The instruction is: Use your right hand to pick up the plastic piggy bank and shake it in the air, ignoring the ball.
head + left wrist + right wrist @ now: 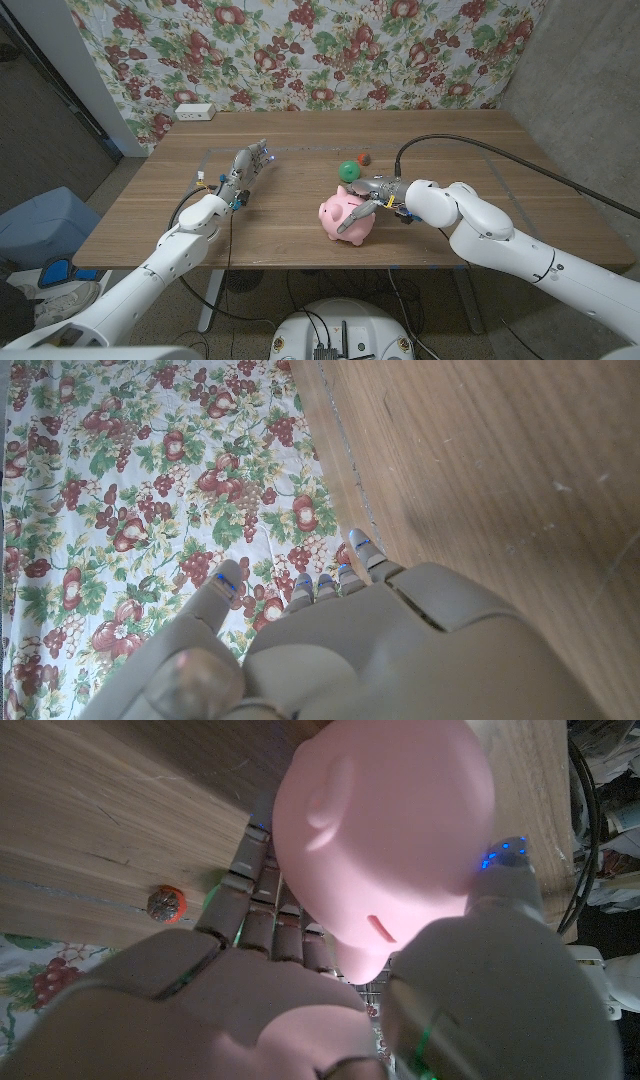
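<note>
Pink piggy bank [347, 215] near worktop [300, 215] front edge, R hand [368, 200] wrapped round it, fingers [262, 890] on one side, thumb on other. Green ball [348, 168] just behind pig, small red thing [364, 157] beside ball. L hand [243, 170] well left of pig, fingers straight, holding nothing.

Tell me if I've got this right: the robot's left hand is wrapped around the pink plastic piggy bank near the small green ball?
Not quite: it is the right hand that grips the pink plastic piggy bank, as the head view shows. The left hand holds nothing. The small green ball does lie nearby.
</note>
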Motion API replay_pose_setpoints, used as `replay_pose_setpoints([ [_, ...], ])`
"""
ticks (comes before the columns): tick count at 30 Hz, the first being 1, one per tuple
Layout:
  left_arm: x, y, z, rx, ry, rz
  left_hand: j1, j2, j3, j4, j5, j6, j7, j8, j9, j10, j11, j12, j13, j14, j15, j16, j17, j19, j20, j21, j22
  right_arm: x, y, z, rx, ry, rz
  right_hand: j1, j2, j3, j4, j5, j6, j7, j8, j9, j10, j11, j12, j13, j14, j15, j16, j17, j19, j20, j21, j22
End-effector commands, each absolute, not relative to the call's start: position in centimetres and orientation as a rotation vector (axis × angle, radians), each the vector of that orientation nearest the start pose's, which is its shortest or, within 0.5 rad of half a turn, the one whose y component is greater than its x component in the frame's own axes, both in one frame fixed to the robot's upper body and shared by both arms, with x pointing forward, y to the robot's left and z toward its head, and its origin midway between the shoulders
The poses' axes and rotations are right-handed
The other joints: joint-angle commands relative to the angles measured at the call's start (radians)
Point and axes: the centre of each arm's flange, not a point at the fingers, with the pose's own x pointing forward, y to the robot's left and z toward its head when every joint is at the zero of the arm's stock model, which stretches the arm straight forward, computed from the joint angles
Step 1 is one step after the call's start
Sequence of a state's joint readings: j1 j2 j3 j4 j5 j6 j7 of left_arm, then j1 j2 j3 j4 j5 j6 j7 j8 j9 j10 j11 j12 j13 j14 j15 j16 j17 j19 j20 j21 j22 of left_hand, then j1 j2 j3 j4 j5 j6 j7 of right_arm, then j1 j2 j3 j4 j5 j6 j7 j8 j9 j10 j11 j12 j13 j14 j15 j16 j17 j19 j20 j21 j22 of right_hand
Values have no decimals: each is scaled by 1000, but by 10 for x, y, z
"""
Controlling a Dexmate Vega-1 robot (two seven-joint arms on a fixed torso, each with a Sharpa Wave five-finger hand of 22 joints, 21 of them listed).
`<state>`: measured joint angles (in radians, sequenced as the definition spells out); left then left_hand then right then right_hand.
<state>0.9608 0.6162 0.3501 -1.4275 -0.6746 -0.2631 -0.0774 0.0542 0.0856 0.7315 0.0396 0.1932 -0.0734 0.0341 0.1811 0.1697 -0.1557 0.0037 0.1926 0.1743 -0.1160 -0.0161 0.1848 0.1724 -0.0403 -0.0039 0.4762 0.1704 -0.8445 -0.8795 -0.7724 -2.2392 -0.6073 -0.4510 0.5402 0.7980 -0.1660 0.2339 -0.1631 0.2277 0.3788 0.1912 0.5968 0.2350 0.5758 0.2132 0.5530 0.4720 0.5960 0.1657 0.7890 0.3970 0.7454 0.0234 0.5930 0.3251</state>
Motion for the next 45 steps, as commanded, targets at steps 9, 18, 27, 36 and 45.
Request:
replay_pose_setpoints([
  [9, 624, 302, -55, 23, -552, -276, -10, 71, 2, -2, 6, -3, 2, -2, 3, -1, 5, -2, 2, -4, 3, -2, 1, 2, -2, -9, 1, 495, -120, -58, -1499, -438, 407, 299, 285, 138, -8, 29, 567, -107, 43, 22, 426, -207, 71, 72, 379, -362, 187, 437, 0, -6, 35, 12],
  [18, 625, 298, -53, 26, -553, -280, -10, 70, 1, -3, 5, -4, 2, -2, 3, -1, 5, -2, 2, -4, 3, -2, 1, 4, -1, -13, 1, 494, -135, -53, -1390, -505, 321, 312, 273, 156, -8, 64, 577, -91, 69, 59, 474, -209, 112, 131, 411, -372, 234, 519, 17, -7, 79, 18],
  [27, 627, 295, -51, 26, -552, -283, -9, 70, -1, -6, 4, -4, 2, -1, 3, -2, 5, -3, 2, -6, 2, -2, 1, 4, -1, -17, 1, 498, -148, -49, -1273, -528, 274, 319, 251, 178, -8, 104, 590, -77, 88, 88, 497, -214, 142, 181, 434, -374, 250, 578, 38, -13, 117, 16],
  [36, 629, 293, -48, 26, -557, -284, -8, 70, -2, -9, 4, -4, 1, -1, 3, -2, 4, -3, 2, -6, 4, -2, 0, 5, -1, -21, 1, 503, -161, -45, -1144, -556, 223, 320, 235, 204, -3, 168, 587, -60, 101, 127, 501, -204, 173, 245, 444, -374, 271, 660, 76, -33, 168, 9],
  [45, 631, 290, -44, 25, -564, -287, -7, 70, -2, -10, 4, -5, 0, -2, 3, -2, 4, -3, 3, -5, 2, -2, 0, 7, -1, -24, 1, 504, -172, -41, -1050, -585, 174, 319, 230, 219, -1, 203, 585, -44, 107, 148, 507, -200, 180, 262, 451, -375, 280, 705, 97, -49, 195, 1],
])
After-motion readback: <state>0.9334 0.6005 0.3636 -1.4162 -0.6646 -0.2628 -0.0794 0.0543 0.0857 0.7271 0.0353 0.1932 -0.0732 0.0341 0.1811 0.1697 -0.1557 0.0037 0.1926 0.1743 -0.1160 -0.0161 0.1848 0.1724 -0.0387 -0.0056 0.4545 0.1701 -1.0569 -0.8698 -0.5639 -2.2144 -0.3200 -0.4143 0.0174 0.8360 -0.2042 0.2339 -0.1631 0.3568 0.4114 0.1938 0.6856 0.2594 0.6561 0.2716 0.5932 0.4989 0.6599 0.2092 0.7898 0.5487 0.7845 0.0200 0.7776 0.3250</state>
